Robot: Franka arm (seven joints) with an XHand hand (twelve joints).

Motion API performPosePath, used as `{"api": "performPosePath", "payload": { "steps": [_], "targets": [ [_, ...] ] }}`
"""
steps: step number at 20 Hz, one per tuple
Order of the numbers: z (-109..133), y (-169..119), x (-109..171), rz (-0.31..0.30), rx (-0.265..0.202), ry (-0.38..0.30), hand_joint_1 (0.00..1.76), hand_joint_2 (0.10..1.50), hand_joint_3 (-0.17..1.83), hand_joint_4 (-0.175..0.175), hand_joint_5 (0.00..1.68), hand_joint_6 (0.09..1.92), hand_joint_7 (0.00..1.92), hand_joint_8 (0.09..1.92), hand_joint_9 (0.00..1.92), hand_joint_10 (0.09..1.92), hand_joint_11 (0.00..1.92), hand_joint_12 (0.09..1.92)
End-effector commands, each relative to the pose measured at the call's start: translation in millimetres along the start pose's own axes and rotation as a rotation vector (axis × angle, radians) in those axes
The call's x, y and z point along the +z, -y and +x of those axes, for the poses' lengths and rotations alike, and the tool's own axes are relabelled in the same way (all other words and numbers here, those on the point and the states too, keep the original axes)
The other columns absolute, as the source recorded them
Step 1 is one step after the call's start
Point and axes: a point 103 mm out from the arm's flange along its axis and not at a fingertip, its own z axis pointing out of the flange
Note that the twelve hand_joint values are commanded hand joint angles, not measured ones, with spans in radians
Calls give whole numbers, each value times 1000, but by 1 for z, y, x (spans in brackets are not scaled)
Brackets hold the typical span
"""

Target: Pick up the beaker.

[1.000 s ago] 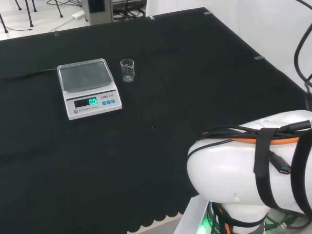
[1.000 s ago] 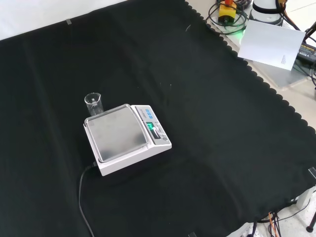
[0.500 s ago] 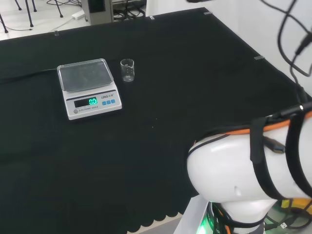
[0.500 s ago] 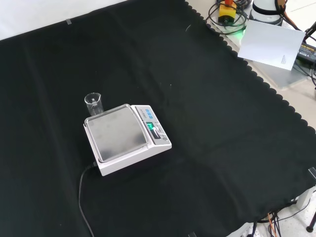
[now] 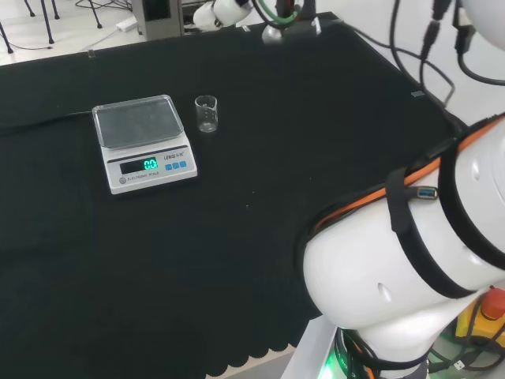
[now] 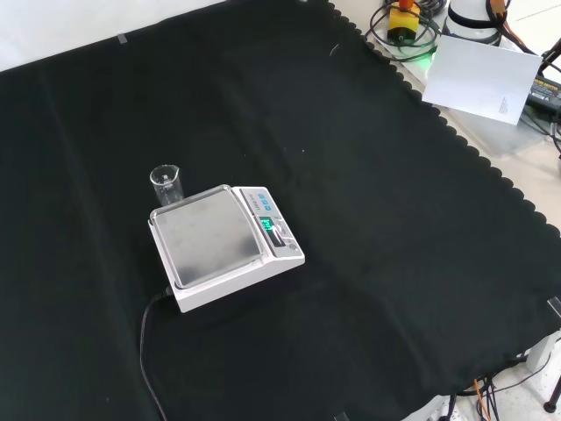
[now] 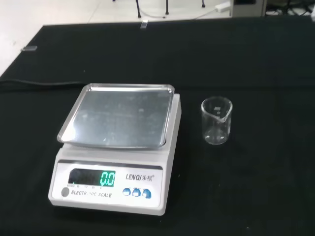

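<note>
Black-clothed bench point(image 6: 394, 263) with scale point(image 6: 223, 246), beaker point(image 6: 166, 185).

Head view: the arm's white link point(image 5: 394, 276) is cut off by the right and bottom picture edges. A white rounded part point(image 5: 222, 10) above the cloth's far edge is cut by the top edge; what it is cannot be told.

Front view: the scale's cable point(image 6: 147, 351) runs off the bottom edge, its end unseen. The black cloth point(image 6: 394, 219) is cut at the left and bottom.

Wrist view: the markings on the beaker point(image 7: 216, 120) are too small to tell.
</note>
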Motion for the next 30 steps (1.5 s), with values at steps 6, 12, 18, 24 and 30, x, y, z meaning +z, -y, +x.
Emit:
{"api": "performPosePath", "payload": {
  "steps": [6, 12, 18, 24, 30],
  "targets": [
    [28, -65, 67, 48, -73, 82, 652, 967, 181, -52, 539, 734, 666, 802, 751, 828, 310, 1421],
    [33, -100, 92, 121, -120, 66, 656, 899, 327, -54, 536, 761, 662, 807, 753, 832, 315, 1419],
    [27, -128, 120, 174, -142, 64, 659, 870, 390, -54, 525, 771, 638, 823, 744, 842, 315, 1416],
    [-10, -152, 134, 206, -126, 51, 666, 849, 434, -55, 524, 780, 633, 832, 741, 849, 316, 1419],
    [-42, -174, 145, 245, -104, 39, 673, 845, 446, -56, 527, 782, 632, 833, 741, 850, 319, 1418]
  ]
}}
